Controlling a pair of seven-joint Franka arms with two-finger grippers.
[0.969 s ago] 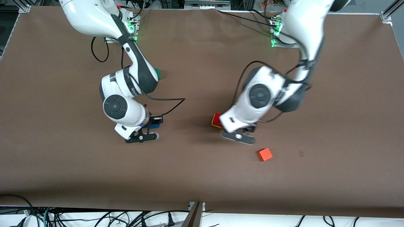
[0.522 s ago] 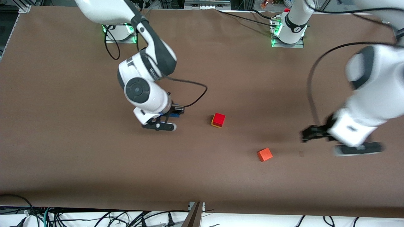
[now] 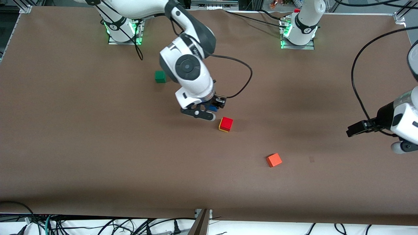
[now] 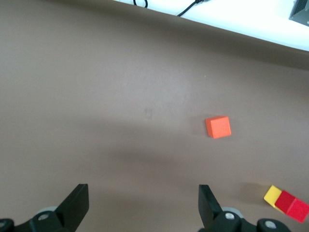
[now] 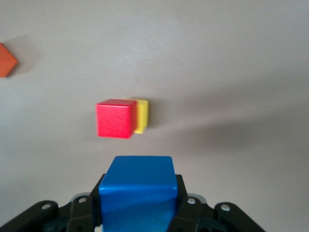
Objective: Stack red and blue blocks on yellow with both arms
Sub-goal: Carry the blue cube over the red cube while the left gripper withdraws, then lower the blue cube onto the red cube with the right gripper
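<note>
Midtable, we saw the red block (image 3: 226,123) squarely atop the yellow cube (image 3: 223,130), our right gripper (image 3: 209,109) clamping the blue block (image 3: 213,107) just beside that stack, our left gripper (image 4: 142,208) spread wide over bare table (image 3: 65,130) toward its own end, orange-red cube (image 3: 274,160) well apart.

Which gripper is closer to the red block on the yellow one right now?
Right. The right gripper, holding the blue block, is beside the red block on the yellow block. The left gripper is open, up at its own end of the table.

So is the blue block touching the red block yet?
Apart. The right wrist view shows the blue block clamped in the right gripper, with bare table between it and the red block sitting on the yellow cube.
</note>
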